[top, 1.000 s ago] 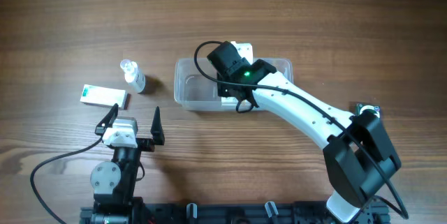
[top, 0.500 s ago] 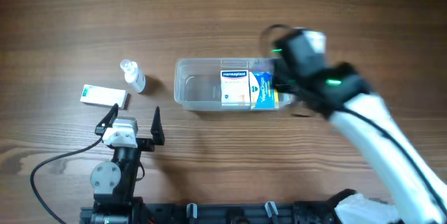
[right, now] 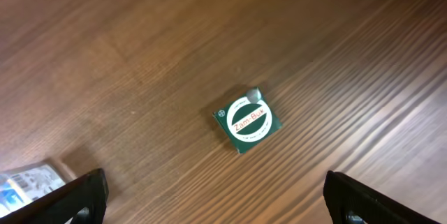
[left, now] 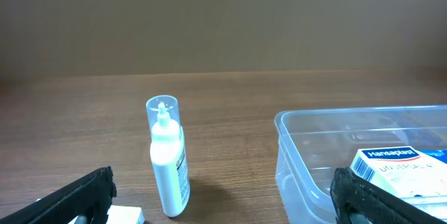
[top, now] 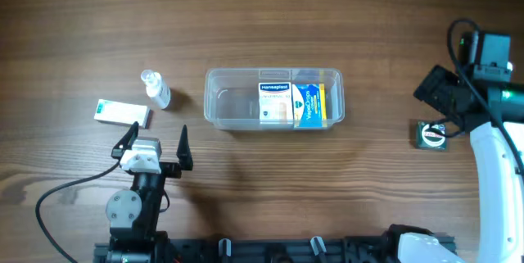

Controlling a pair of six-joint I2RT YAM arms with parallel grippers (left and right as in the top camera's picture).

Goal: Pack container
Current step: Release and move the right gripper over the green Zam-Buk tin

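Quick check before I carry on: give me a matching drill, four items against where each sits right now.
1 Hansaplast box
2 clear bottle
3 green square box
4 white-green box

A standing upright, just left of the container
B inside the container
C lying flat, farthest left
D alone, far right of the container

Pairs: 1-B, 2-A, 3-D, 4-C

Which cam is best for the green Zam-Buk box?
Right wrist: the green box sits mid-frame, unblocked, label readable. Overhead shows it small, near the right edge. Left wrist doesn't show it.
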